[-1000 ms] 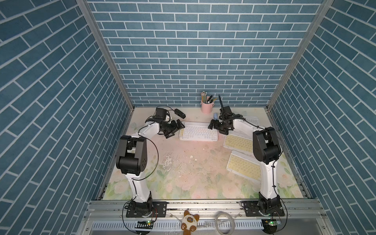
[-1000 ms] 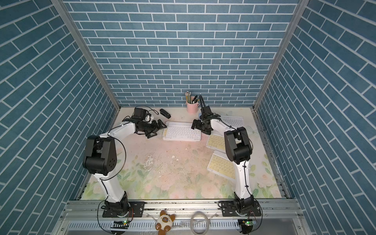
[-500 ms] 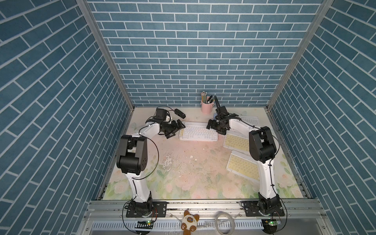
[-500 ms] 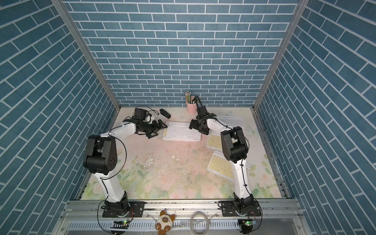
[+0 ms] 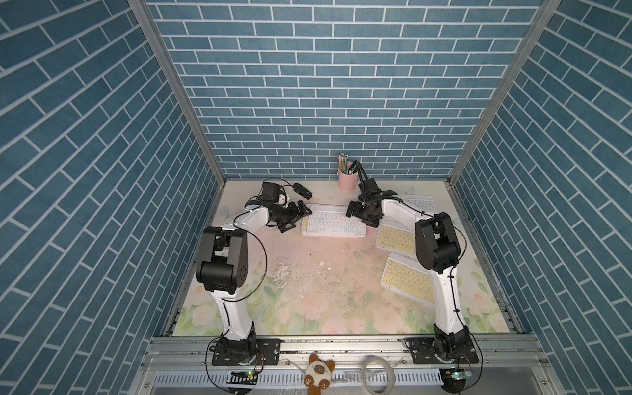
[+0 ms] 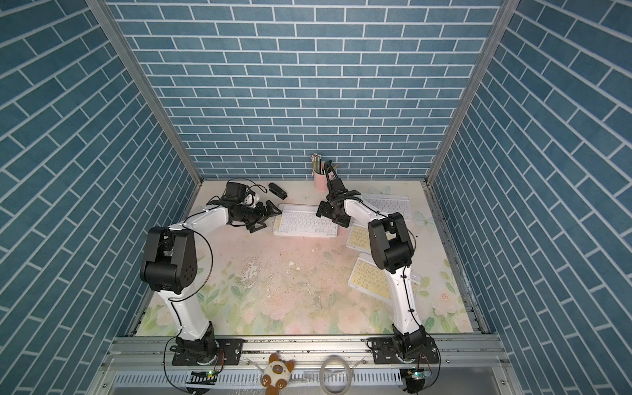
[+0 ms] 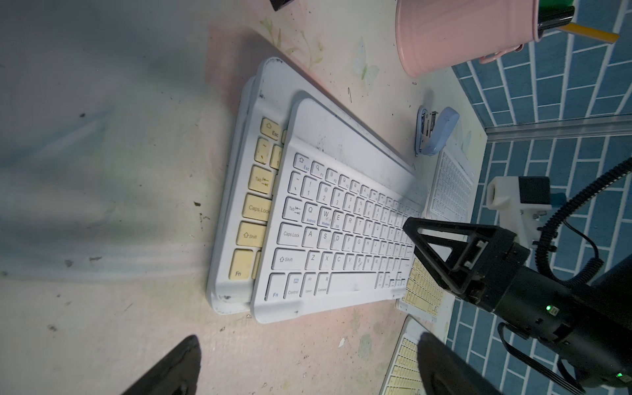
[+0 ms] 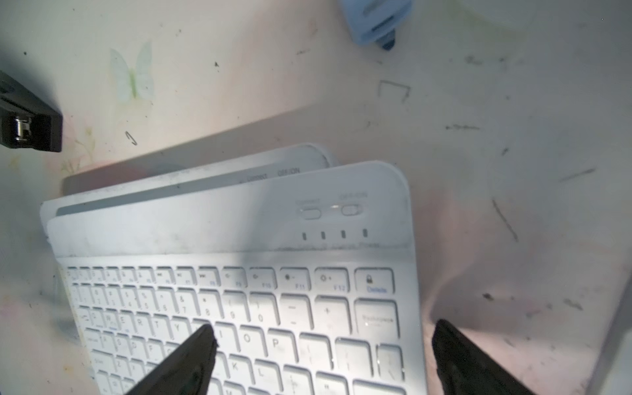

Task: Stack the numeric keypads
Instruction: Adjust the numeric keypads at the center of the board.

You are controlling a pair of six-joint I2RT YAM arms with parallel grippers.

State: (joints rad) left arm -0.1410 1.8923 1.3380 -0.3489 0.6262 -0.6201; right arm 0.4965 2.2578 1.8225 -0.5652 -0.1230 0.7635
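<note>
A stack of compact keyboards (image 5: 333, 224) (image 6: 304, 224) lies at the back middle of the table. Its top keyboard has white keys (image 7: 342, 232) (image 8: 239, 307) and sits offset on a yellow-keyed one (image 7: 253, 208). My left gripper (image 5: 298, 219) (image 7: 307, 369) is open just off the stack's left end, with only bare table between its fingertips. My right gripper (image 5: 358, 216) (image 8: 325, 345) is open at the stack's right end, one finger (image 8: 191, 359) over the keys and one (image 8: 468, 359) past the edge. Two yellow-keyed keyboards (image 5: 396, 237) (image 5: 407, 280) and a white-keyed one (image 5: 419, 203) lie on the right.
A pink pencil cup (image 5: 346, 179) (image 7: 455, 34) stands at the back wall behind the right gripper. A black stapler (image 5: 302, 191) (image 8: 27, 123) lies behind the stack's left end, a blue stapler (image 7: 436, 131) behind its right end. Blue brick walls enclose the table.
My right gripper has shifted a little to the left, further over the stack's right end. The left arm and the keyboards have not moved.
</note>
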